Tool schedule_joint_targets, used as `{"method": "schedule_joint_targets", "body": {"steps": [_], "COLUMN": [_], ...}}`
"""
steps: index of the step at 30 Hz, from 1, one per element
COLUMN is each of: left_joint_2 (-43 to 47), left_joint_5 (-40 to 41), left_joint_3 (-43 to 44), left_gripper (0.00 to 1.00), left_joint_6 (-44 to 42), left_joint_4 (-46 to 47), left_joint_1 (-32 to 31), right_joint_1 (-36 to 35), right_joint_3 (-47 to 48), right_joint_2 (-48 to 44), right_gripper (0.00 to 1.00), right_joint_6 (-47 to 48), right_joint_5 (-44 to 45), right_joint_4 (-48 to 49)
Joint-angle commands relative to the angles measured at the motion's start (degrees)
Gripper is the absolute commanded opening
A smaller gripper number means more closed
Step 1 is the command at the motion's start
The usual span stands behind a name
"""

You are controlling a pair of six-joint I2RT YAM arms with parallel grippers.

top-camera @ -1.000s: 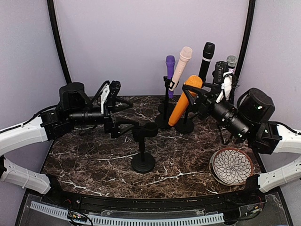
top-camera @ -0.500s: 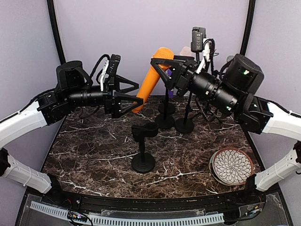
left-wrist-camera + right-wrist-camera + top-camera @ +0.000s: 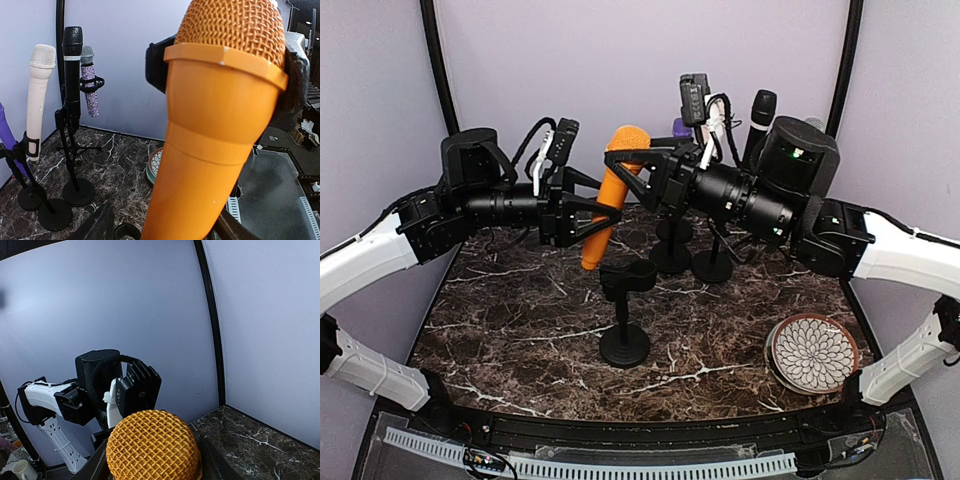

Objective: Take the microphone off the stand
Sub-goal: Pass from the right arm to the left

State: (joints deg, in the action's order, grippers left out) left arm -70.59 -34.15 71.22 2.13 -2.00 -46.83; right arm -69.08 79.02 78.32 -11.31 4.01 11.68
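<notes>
Orange mic [image 3: 598,235] is hanging in the air over the middle of the table [image 3: 520,330], off its stand [image 3: 624,310]. It is tilting, with the mesh head up and leaning right and the tail down to the left. The empty stand is sitting at the table's center, its clip just below the mic's tail and not touching it.

Right gripper [image 3: 625,165] is clamping the mic just under the head, jaws partly closed on it. Left gripper [image 3: 600,212] is straddling the lower body, one finger on each side. Cannot tell if its pads are touching the mic.

In the left wrist view the mic is filling the frame between the fingers. Behind it, a cream mic [image 3: 37,100], a black mic [image 3: 72,65] and a glitter mic [image 3: 89,85] are sitting upright in stands along the far edge. A patterned plate [image 3: 812,352] is lying near the near right corner.
</notes>
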Motion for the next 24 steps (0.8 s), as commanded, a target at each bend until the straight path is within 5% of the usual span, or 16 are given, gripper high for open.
{"method": "schedule_joint_targets", "body": {"steps": [1,9,17,21,24], "left_joint_2": [1.29,1.93,2.55,2.69,2.88], "left_joint_5": [-1.09,-1.47,-1.07,-1.19,-0.41], "left_joint_3": [0.61,0.09,-0.61,-1.04,-1.24], "left_gripper": [0.62,0.54,0.34,0.28,0.22], "left_joint_6": [-0.75,-1.03,-1.02,-1.28,-0.77], "left_joint_4": [0.45,0.96,1.48,1.54,1.62], "left_joint_1": [-0.17,-0.19,-0.15,-0.15,-0.19], "right_joint_1": [0.54,1.24,1.93,2.36,2.50], "right_joint_3": [2.19,2.19,1.65,0.68,-0.14], "right_joint_2": [0.40,1.17,1.22,0.88,0.42], "right_gripper": [0.03,0.03,0.03,0.09,0.23], "right_joint_6": [-1.48,-2.40,-2.84,-3.13,-3.00], "right_joint_5": [-1.79,-1.90,-1.98,-1.66,-1.58], "right_joint_4": [2.91,2.62,3.15,3.77,4.40]}}
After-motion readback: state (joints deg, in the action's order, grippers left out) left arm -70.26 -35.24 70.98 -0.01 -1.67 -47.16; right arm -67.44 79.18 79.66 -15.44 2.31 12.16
